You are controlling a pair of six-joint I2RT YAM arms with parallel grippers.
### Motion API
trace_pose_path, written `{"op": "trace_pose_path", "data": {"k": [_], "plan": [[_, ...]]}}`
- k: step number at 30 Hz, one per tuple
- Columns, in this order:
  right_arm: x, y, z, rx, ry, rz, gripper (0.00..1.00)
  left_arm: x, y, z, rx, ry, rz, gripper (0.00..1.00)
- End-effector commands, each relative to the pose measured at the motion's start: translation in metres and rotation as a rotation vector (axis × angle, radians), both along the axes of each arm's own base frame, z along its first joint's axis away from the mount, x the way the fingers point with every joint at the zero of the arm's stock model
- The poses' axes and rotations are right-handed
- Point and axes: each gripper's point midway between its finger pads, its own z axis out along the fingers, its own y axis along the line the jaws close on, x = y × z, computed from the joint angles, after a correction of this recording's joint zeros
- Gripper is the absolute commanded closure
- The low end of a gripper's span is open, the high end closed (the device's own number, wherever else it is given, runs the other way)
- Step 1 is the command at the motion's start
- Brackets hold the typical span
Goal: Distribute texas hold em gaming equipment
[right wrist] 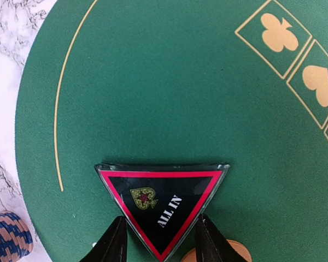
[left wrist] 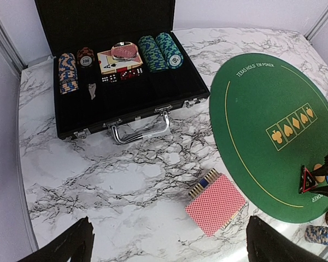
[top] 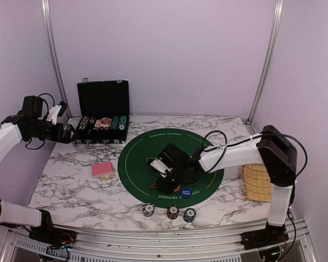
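A black triangular "ALL IN" marker button (right wrist: 161, 204) with a red border lies flat on the green felt mat (right wrist: 153, 82). My right gripper (right wrist: 159, 232) is closing on its lower corner; it also shows in the top view (top: 163, 176). An orange button (right wrist: 236, 254) lies beside the right finger. A blue button (top: 186, 192) lies on the mat. The red-backed card deck (left wrist: 216, 203) lies on the marble left of the mat. Three chip stacks (top: 173, 212) stand at the front edge. My left gripper (left wrist: 169, 254) is open and empty, high above the deck.
The black hinged case (left wrist: 126, 93) stands open at the back left, holding chip stacks (left wrist: 161, 52), cards and dice. A woven yellow tray (top: 258, 182) sits at the right edge. One chip stack (right wrist: 8, 236) stands just off the mat by my right gripper.
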Motion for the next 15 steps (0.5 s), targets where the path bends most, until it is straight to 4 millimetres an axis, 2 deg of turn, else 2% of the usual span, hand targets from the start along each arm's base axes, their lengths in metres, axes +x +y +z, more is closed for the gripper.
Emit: {"op": "trace_pose_path", "data": {"k": [1,4,7,11,15], "plan": [[-0.003,0.01,-0.001,-0.034,-0.044,0.027,0.59,-0.002,-0.001,0.013,-0.012,-0.016,-0.005,0.01],[0.0,0.013,0.0,-0.031,-0.054,0.017,0.59,-0.004,-0.001,0.012,-0.011,-0.011,-0.008,0.01],[0.007,0.02,0.002,-0.015,-0.074,0.0,0.64,-0.004,-0.001,0.012,-0.01,-0.008,-0.009,0.01],[0.019,0.036,0.005,0.012,-0.094,-0.024,0.7,-0.005,-0.001,0.011,-0.008,-0.005,-0.009,0.01],[0.036,0.053,0.01,0.041,-0.129,-0.062,0.72,-0.006,-0.003,0.011,-0.016,-0.001,-0.017,0.01]]}}
